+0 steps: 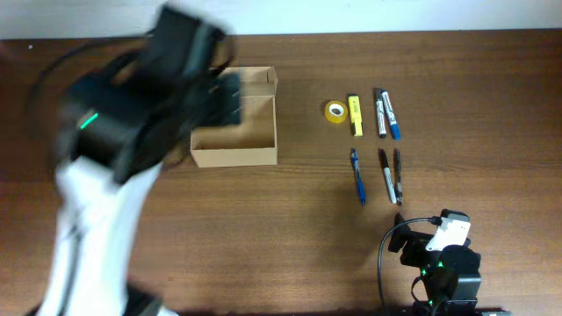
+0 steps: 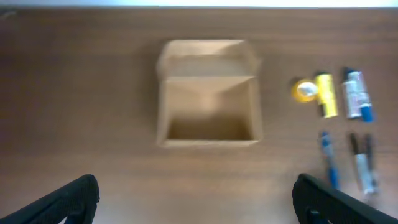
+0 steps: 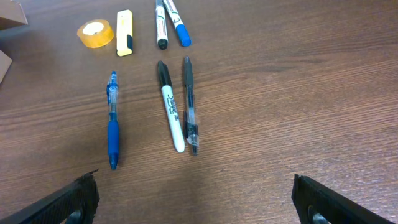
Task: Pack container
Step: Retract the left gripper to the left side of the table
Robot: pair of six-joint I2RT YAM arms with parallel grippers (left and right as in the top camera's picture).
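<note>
One container (image 2: 208, 142), apparently empty, sits open near the left gripper (image 2: 196, 200).

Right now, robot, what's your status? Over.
Left pincer open, by the box. Right pincer open, near the pens. Box open, empty. Nothing in the way.

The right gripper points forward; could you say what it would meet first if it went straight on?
Probably the black pen, lying beside the white marker, though depth is unclear.

Matt cardboard container (image 2: 208, 118), wood-grain table (image 3: 298, 93).
</note>
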